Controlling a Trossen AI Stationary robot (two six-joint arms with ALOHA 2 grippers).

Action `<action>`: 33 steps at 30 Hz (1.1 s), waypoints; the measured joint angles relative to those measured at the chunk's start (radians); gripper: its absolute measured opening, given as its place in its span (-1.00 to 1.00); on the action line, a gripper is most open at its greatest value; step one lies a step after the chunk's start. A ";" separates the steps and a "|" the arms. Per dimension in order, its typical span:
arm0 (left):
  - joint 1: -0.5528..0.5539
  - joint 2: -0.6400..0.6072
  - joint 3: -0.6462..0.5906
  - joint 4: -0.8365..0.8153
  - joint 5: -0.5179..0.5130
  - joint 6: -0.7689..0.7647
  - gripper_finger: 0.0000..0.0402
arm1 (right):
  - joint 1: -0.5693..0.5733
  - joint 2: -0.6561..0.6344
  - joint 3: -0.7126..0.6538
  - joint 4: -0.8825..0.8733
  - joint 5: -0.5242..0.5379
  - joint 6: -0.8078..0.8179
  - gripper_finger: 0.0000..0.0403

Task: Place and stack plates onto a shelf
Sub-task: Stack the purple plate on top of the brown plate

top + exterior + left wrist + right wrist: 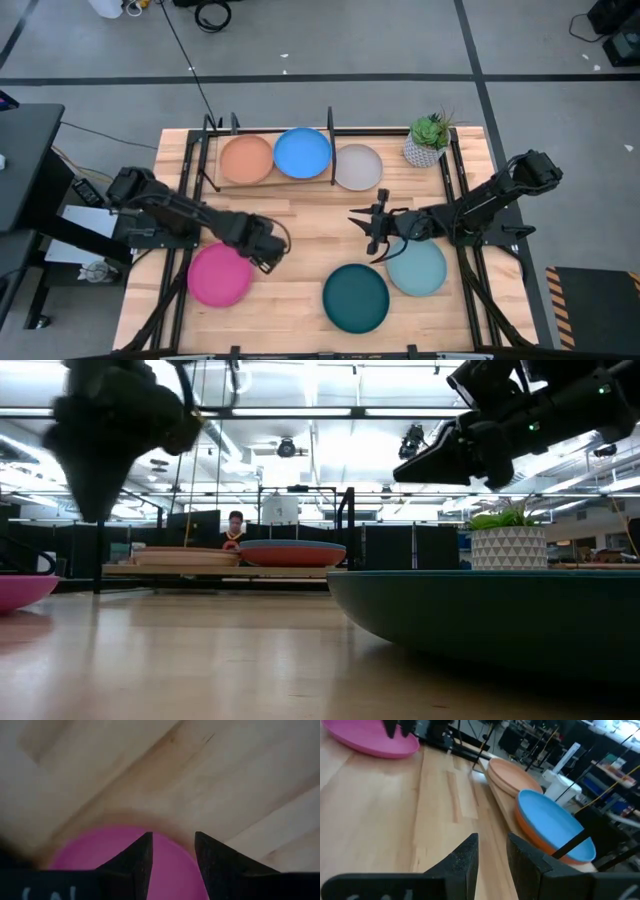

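Note:
The pink plate [215, 275] lies flat on the tabletop near the left. My left gripper [270, 255] hovers open over its right rim, fingers on either side of the rim [172, 870] and pointing down, touching nothing. My right gripper [368, 232] is open above bare wood, between the grey plate [357, 166] and the light blue plate [418, 268]. The dark teal plate [355, 297] lies near the front edge. On the shelf [210, 150] sit the peach plate [245, 158] and the blue plate [552, 820], which rests on the rust-orange plate [540, 832]. No cream-white plate shows.
A potted plant [428, 140] stands at the far right corner beside the grey plate. Black frame rails run along both table sides. Bare wood lies in the middle of the table between the two grippers. A person [235, 525] shows far behind the table.

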 joint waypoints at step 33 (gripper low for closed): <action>-0.242 0.262 0.004 0.170 0.065 -0.305 -0.56 | -0.050 0.001 0.000 0.110 -0.278 -0.023 -0.47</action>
